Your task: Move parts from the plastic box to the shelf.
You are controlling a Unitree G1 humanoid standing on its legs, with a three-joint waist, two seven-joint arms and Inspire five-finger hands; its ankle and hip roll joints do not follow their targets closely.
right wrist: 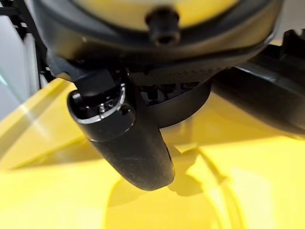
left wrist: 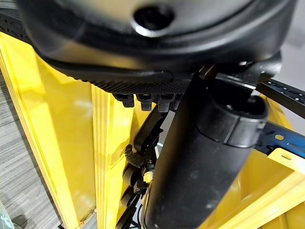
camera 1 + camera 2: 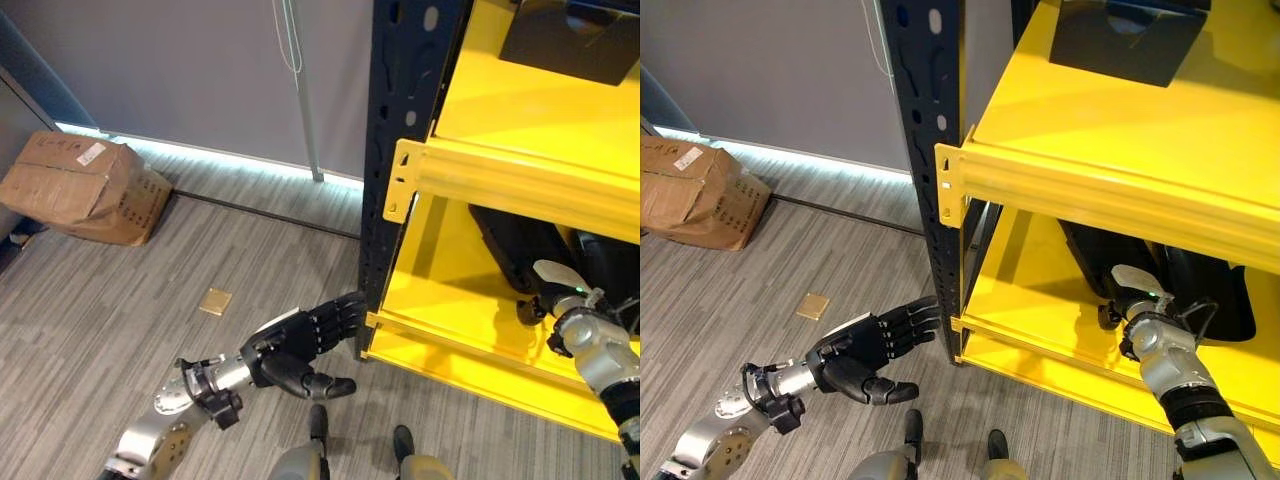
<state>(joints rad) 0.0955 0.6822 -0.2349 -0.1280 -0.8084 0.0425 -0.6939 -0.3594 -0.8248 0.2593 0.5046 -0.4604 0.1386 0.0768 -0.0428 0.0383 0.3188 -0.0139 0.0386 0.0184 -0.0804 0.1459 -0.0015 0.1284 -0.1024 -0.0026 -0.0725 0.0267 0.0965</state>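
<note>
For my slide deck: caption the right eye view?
Right hand reaches into yellow shelf; left hand open outside.

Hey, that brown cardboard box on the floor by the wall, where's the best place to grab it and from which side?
The cardboard box looks crumpled and wide, so one hand likely won't span it. Better to take it with both hands on its two short ends, coming from the open floor side, since its back lies near the wall.

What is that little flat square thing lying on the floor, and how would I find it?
Start at the yellow shelf with its dark blue post, then look out across the grey striped floor toward the crumpled cardboard box by the wall. Between the box and the robot's open left hand lies a small tan square. It is the only small flat thing lying loose on that floor.
</note>
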